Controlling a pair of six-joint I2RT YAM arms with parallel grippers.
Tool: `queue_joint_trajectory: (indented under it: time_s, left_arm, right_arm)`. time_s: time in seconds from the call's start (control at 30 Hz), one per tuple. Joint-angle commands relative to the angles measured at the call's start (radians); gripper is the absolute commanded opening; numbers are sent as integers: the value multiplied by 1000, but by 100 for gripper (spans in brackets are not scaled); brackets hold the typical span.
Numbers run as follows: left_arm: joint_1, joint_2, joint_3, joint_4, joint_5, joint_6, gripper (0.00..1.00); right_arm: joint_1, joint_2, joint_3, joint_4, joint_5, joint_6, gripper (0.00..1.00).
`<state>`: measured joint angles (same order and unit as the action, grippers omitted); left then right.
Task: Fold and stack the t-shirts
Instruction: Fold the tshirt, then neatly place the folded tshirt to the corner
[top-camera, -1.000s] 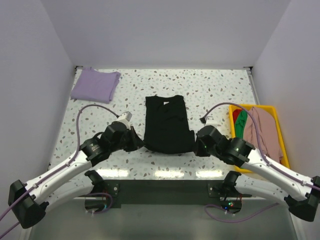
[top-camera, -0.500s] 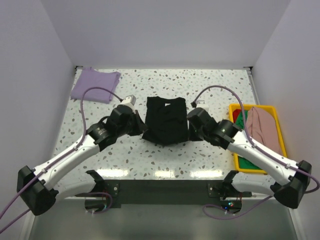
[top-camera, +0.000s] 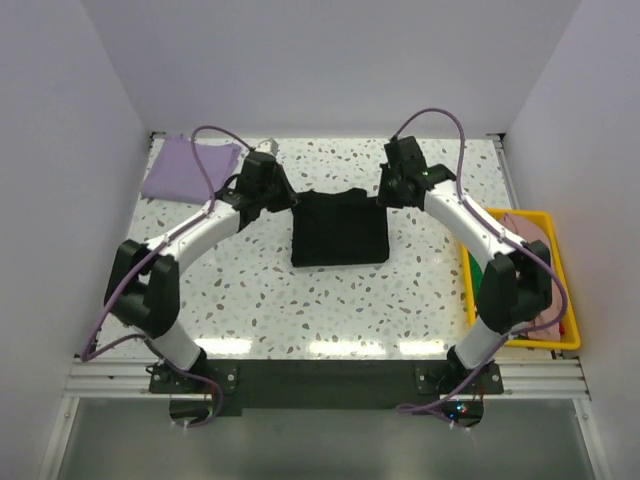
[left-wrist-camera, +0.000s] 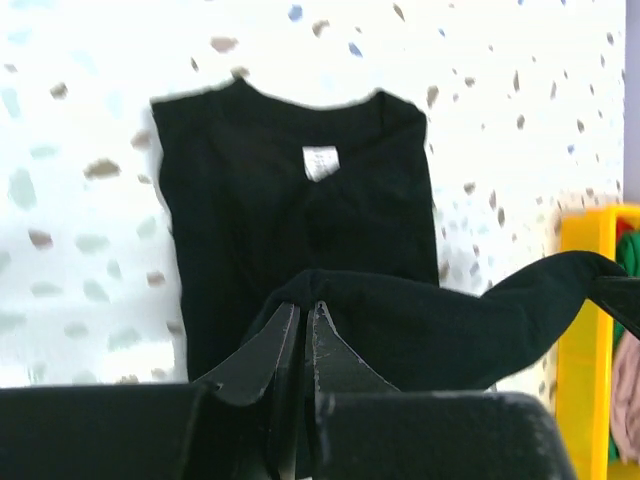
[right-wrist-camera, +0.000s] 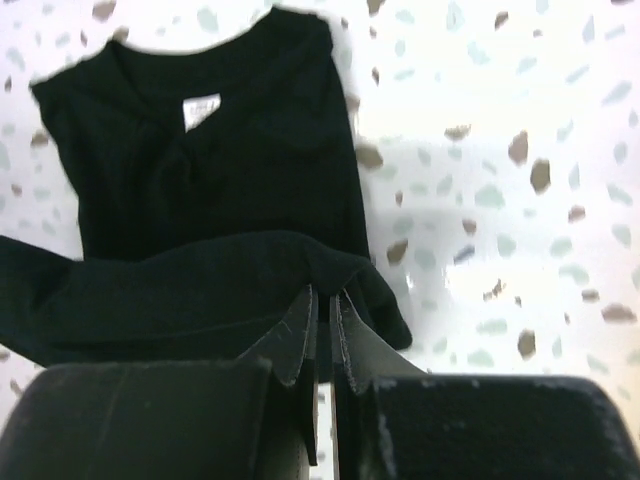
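On the table (top-camera: 250, 290), black t-shirt (top-camera: 338, 240) half folded, lifted edge in both jaws

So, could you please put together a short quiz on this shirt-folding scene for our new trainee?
1. True or false: the left gripper and the right gripper are each shut on cloth of the black t-shirt.
2. Where does the lavender t-shirt lie? A) held in the right gripper; B) at the far left corner of the table; C) on top of the black t-shirt.
3. Fill in: both wrist views show a white ___ inside the black t-shirt's collar.
Key: 1 true; 2 B; 3 label.
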<state>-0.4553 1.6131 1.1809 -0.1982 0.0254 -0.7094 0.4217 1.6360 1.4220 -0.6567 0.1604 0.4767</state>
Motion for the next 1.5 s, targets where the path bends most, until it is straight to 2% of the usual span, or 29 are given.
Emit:
queue_joint_trajectory:
  time_s: [0.0, 0.23, 0.3, 0.33, 0.37, 0.43, 0.47, 0.53, 0.67, 0.9, 1.1, 1.3, 1.47]
  left_arm:
    - [76, 137, 103, 138, 33, 33, 0]
    - [174, 379, 267, 263, 117, 27, 0]
    - [193, 460, 339, 255, 131, 42, 1]
    - [201, 488, 367, 237, 146, 45, 5]
    - [214, 513, 391, 229, 166, 51, 25]
    - [221, 533, 410, 224, 177, 71, 36]
    - [222, 521, 399, 239, 174, 85, 45]
    - [222, 466, 359, 266, 136, 112, 56]
    - [222, 368, 312, 279, 123, 126, 59]
    - [207, 254, 169, 267, 117, 116, 60]
    - [205, 194, 59, 206, 174, 148, 68]
    - [207, 188, 16, 200, 243, 166, 71]
    - [207, 208, 16, 146, 271, 176, 71]
  right_arm:
    - [-58, 125, 109, 98, -90, -50, 0]
    - [-149, 421, 308, 215, -200, -46, 1]
    - [-152, 528, 441, 187, -216, -68, 13]
    - [-150, 560, 489, 169, -217, -75, 22]
    - [-152, 585, 529, 119, -216, -75, 37]
    - [-152, 602, 565, 104, -214, -78, 44]
    - [-152, 581, 540, 147, -211, -76, 56]
    - [-152, 503, 439, 218, -193, -66, 77]
    - [-150, 423, 370, 233, -180, -75, 99]
    - [-130, 309, 244, 250, -185, -67, 99]
    - [-103, 229, 96, 262, -163, -59, 99]
    - [-81, 186, -3, 295, -148, -46, 99]
    - [-74, 179, -17, 295, -130, -50, 99]
